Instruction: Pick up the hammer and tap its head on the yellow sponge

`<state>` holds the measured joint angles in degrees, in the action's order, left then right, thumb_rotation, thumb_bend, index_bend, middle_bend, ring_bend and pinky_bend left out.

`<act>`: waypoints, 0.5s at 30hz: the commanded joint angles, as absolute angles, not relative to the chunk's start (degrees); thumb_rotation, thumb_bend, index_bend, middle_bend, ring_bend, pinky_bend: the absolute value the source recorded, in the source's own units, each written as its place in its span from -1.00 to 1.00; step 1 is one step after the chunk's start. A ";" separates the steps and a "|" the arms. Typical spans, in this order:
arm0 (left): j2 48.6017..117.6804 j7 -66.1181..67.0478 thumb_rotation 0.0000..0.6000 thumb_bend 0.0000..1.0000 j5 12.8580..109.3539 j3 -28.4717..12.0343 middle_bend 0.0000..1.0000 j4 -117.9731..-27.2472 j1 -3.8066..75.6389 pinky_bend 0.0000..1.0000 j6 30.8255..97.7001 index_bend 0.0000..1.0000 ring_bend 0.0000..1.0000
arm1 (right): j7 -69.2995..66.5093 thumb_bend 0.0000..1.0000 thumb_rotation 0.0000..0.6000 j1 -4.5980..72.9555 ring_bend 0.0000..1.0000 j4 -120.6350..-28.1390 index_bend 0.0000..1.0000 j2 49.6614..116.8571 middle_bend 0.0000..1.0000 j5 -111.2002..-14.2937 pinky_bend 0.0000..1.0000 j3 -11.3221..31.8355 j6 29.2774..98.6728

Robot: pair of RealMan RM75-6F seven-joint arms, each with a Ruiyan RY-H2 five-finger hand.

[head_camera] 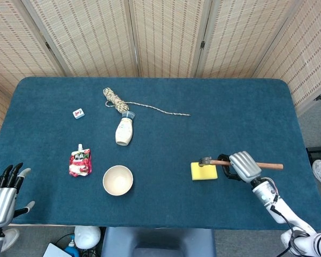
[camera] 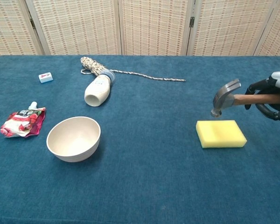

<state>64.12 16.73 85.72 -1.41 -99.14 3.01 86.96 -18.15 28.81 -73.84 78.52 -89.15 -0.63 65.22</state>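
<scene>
My right hand [head_camera: 239, 166] [camera: 272, 96] grips the wooden handle of the hammer [head_camera: 241, 163] [camera: 252, 98] at the table's near right. The steel head [camera: 224, 96] [head_camera: 205, 160] hangs a little above the far edge of the yellow sponge [camera: 220, 133] [head_camera: 203, 171], apart from it. The sponge lies flat on the blue cloth. My left hand [head_camera: 2, 196] hangs off the near left corner of the table with fingers spread and nothing in it; the chest view does not show it.
A cream bowl [camera: 73, 138] [head_camera: 117, 180] stands near the front left. A red pouch [camera: 22, 122], a white bottle [camera: 97, 90] lying on its side, a coil of rope [camera: 94, 66] with a trailing end, and a small white tile [camera: 45, 77] lie further left and back.
</scene>
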 commanded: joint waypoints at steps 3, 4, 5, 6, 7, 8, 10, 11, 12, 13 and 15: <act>64.23 16.83 1.00 -0.71 85.79 -1.43 -0.81 -99.20 3.11 -0.54 86.87 -0.63 -0.90 | -18.46 0.71 1.00 28.64 0.87 -74.09 0.61 78.47 0.82 -89.46 0.69 -0.38 65.29; 64.25 16.85 1.00 -0.71 85.78 -1.41 -0.81 -99.20 3.13 -0.54 86.81 -0.63 -0.90 | -18.15 0.71 1.00 28.70 0.87 -73.80 0.61 78.69 0.82 -89.37 0.69 -0.53 64.80; 64.28 16.88 1.00 -0.71 85.75 -1.37 -0.81 -99.18 3.13 -0.54 86.74 -0.63 -0.90 | -17.71 0.71 1.00 28.79 0.87 -73.36 0.61 79.03 0.82 -89.21 0.69 -0.78 63.99; 64.32 16.89 1.00 -0.71 85.72 -1.36 -0.81 -99.15 3.14 -0.54 86.69 -0.63 -0.90 | -17.37 0.71 1.00 28.88 0.87 -73.01 0.61 79.29 0.82 -89.05 0.69 -0.98 63.27; 64.34 16.90 1.00 -0.71 85.68 -1.34 -0.81 -99.13 3.15 -0.54 86.63 -0.63 -0.90 | -17.00 0.70 1.00 28.98 0.87 -72.64 0.61 79.55 0.82 -88.88 0.69 -1.17 62.54; 64.33 16.92 1.00 -0.71 85.64 -1.32 -0.81 -99.12 3.16 -0.54 86.55 -0.63 -0.90 | -16.55 0.70 1.00 29.09 0.87 -72.23 0.61 79.83 0.82 -88.65 0.69 -1.33 61.77; 64.29 16.94 1.00 -0.71 85.58 -1.26 -0.81 -99.12 3.16 -0.54 86.45 -0.63 -0.90 | -15.33 0.70 1.00 29.44 0.87 -71.48 0.61 80.25 0.82 -87.93 0.69 -1.73 59.57; 64.26 16.95 1.00 -0.71 85.53 -1.24 -0.81 -99.13 3.16 -0.54 86.40 -0.63 -0.90 | -14.91 0.70 1.00 29.60 0.87 -71.39 0.61 80.33 0.82 -87.55 0.69 -1.87 58.59; 64.19 16.98 1.00 -0.71 85.41 -1.22 -0.81 -99.17 3.17 -0.54 86.29 -0.63 -0.90 | -14.17 0.70 1.00 29.83 0.87 -71.36 0.61 80.33 0.82 -87.05 0.69 -2.00 57.33; 64.13 17.02 1.00 -0.71 85.32 -1.20 -0.81 -99.22 3.16 -0.54 86.21 -0.63 -0.90 | -13.44 0.70 1.00 30.01 0.87 -71.43 0.61 80.23 0.82 -86.69 0.69 -2.08 56.47; 64.03 17.08 1.00 -0.71 85.18 -1.17 -0.81 -99.34 3.18 -0.54 86.07 -0.63 -0.90 | -12.03 0.70 1.00 30.27 0.87 -72.15 0.61 79.83 0.82 -85.96 0.69 -1.92 55.38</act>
<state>64.03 17.07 85.18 -1.17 -99.35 3.17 86.07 -13.32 29.84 -71.82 79.99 -86.85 -1.81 56.57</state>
